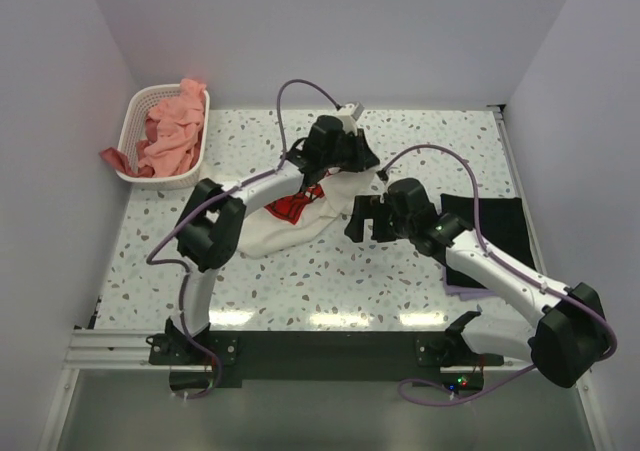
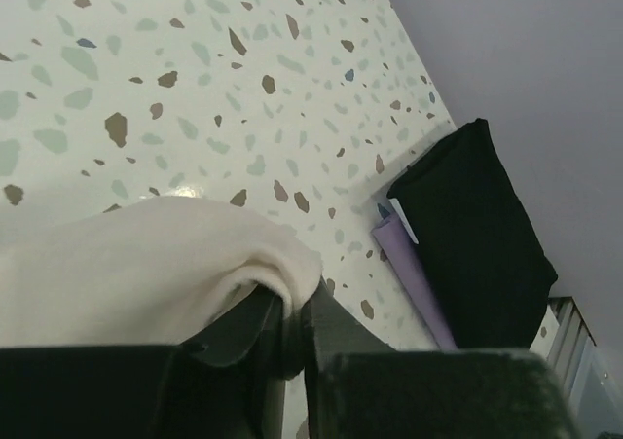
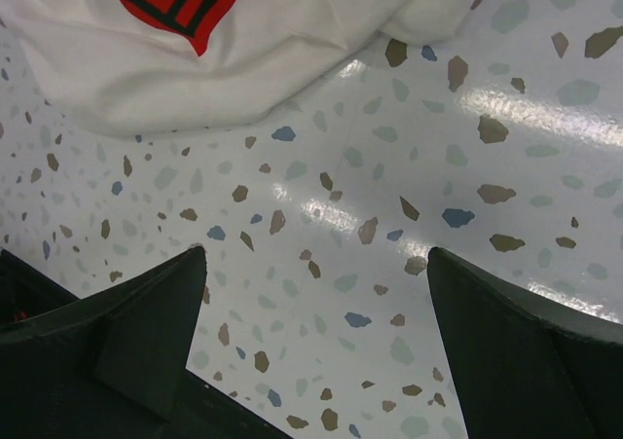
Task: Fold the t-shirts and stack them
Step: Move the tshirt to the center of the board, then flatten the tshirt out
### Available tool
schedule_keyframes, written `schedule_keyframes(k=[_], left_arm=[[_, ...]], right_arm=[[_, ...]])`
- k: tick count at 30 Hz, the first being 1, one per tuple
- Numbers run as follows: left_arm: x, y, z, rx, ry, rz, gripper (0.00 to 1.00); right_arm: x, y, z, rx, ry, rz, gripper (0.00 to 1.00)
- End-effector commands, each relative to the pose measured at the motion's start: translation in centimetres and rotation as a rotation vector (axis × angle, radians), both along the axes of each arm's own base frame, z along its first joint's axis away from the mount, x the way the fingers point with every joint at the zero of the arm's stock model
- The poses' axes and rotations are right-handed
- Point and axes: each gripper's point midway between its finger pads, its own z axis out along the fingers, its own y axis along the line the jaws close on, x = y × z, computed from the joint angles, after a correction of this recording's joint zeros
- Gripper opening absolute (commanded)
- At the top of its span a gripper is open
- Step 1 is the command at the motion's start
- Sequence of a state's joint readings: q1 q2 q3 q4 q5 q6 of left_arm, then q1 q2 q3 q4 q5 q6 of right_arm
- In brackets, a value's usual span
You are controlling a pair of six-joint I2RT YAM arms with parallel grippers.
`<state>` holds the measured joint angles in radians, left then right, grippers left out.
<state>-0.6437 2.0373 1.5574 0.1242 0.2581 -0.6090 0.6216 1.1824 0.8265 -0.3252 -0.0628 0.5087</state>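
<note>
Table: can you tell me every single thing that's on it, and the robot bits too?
cream-white cloth t-shirt with a red square print: one, cream-white and red, crumpled mid-table, an edge pinched by the left arm.
black folded cloth t-shirt: one, black, right side of the table, lying on the lilac one.
lilac folded cloth t-shirt: one, lilac, under the black one, only an edge showing.
salmon-pink cloth t-shirts: count unclear, salmon-pink, heaped in the basket, spilling over its rim.
white perforated plastic basket: one, white, far left corner.
speckled table: one, white with coloured flecks.
left gripper: one, black, shut on the cream-white shirt.
right gripper: one, black, open over bare table.
</note>
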Motion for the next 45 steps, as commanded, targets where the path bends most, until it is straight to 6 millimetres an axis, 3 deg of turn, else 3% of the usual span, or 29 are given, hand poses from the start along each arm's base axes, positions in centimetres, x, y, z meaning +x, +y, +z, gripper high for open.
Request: schedule_keyframes(k=[1, 5, 7, 9, 10, 11, 12, 14, 15, 17, 18, 19, 21, 25, 28, 33, 39, 42, 45], left_arm=[[1.2, -2.5, 6.8, -0.117, -0.113, -0.057, 0.21], [1.1, -2.3, 7.1, -0.090, -0.127, -0.069, 0.45], [1.1, -0.8, 8.4, -0.071, -0.159, -0.034, 0.57], [1.1, 1.2, 10.0, -0.071, -0.174, 0.016, 0.63], [1.6, 2.8, 9.8, -0.059, -0.153, 0.051, 0.65], [1.7, 4.5, 11.3, -0.063, -0.161, 0.098, 0.65], [1.6, 5.9, 10.4, -0.051, -0.116, 0.142, 0.65], [2.0, 10.1, 9.2, -0.003, -0.056, 0.269, 0.63], [0.8, 12.1, 8.9, 0.002, -0.038, 0.306, 0.63], [0.5, 16.0, 8.3, 0.035, -0.024, 0.416, 0.62], [-1.1, 17.7, 7.9, 0.047, -0.012, 0.447, 0.62], [-1.5, 19.6, 7.2, 0.071, 0.003, 0.499, 0.61], [-3.5, 22.1, 5.9, 0.091, 0.028, 0.546, 0.61], [-6.1, 26.6, 3.8, 0.105, 0.082, 0.603, 0.61], [-8.1, 28.9, 2.9, 0.140, 0.099, 0.627, 0.61], [-11.0, 30.5, 1.9, 0.160, 0.110, 0.656, 0.62], [-13.7, 33.1, -1.4, 0.198, 0.187, 0.786, 0.65], [-14.9, 33.7, -2.8, 0.202, 0.223, 0.819, 0.66], [-15.7, 34.0, -4.1, 0.203, 0.257, 0.838, 0.66]], right_arm=[[0.9, -0.9, -0.4, -0.016, -0.018, -0.085, 0.98], [2.2, -1.0, -0.6, -0.023, -0.052, -0.129, 0.96], [3.4, -1.2, -0.8, -0.046, -0.073, -0.150, 0.94], [4.7, -0.9, -0.9, -0.058, -0.077, -0.156, 0.90], [5.4, -0.6, -0.9, -0.048, -0.080, -0.154, 0.87], [6.2, -0.3, -0.3, -0.034, -0.087, -0.154, 0.82], [6.7, 0.0, -1.2, -0.040, -0.061, -0.152, 0.79], [7.9, 1.0, -0.5, -0.013, -0.068, -0.140, 0.70], [8.3, 1.3, -0.7, -0.016, -0.066, -0.136, 0.69], [9.7, 2.4, -0.7, -0.009, -0.071, -0.127, 0.68], [10.2, 2.8, -0.7, -0.007, -0.070, -0.123, 0.67], [10.6, 3.3, -1.8, -0.021, -0.050, -0.114, 0.66], [11.8, 4.3, -1.2, -0.008, -0.059, -0.105, 0.65], [13.0, 5.3, -3.0, -0.074, -0.024, -0.103, 0.62], [13.6, 5.0, -4.6, -0.132, 0.003, -0.128, 0.61], [13.6, 4.7, -6.5, -0.172, 0.028, -0.137, 0.61], [13.6, 5.0, -7.4, -0.206, 0.040, -0.132, 0.60], [13.7, 4.7, -7.5, -0.222, 0.040, -0.141, 0.52], [13.8, 4.5, -6.7, -0.227, 0.028, -0.149, 0.34]])
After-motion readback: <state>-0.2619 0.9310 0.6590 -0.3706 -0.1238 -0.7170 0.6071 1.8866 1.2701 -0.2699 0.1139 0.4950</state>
